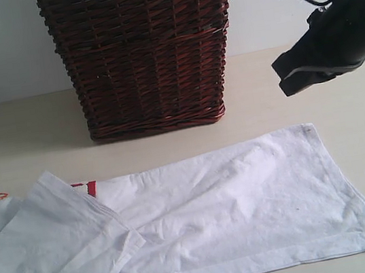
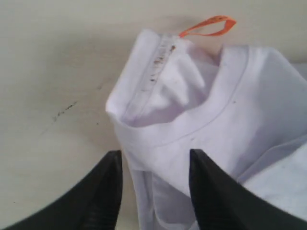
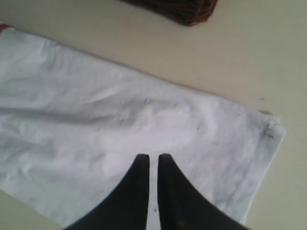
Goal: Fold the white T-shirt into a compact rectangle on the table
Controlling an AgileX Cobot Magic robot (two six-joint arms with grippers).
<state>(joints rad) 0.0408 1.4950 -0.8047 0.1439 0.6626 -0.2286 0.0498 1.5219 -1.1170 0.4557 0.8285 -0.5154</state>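
The white T-shirt (image 1: 234, 204) lies flat along the near edge of the tabletop (image 1: 17, 134), folded lengthwise into a long band. Its hem end is toward the near right corner and its collar end runs out of the exterior view toward the near left corner. One layer is folded over at the left end, with part of a red strip (image 1: 87, 188) showing beside it. A dark wicker basket (image 1: 146, 52) stands at the middle of the far edge, apart from the shirt. Left tool (image 2: 154, 153): fingers set wide apart, over the collar (image 2: 211, 115), with nothing clamped; contact with the cloth cannot be told. The orange tag (image 2: 208, 25) loops out beyond the collar onto the bare tabletop. Right tool (image 3: 152, 157): fingers drawn almost together with only a thin slit between, holding nothing, raised above the shirt's hem end toward the right edge.
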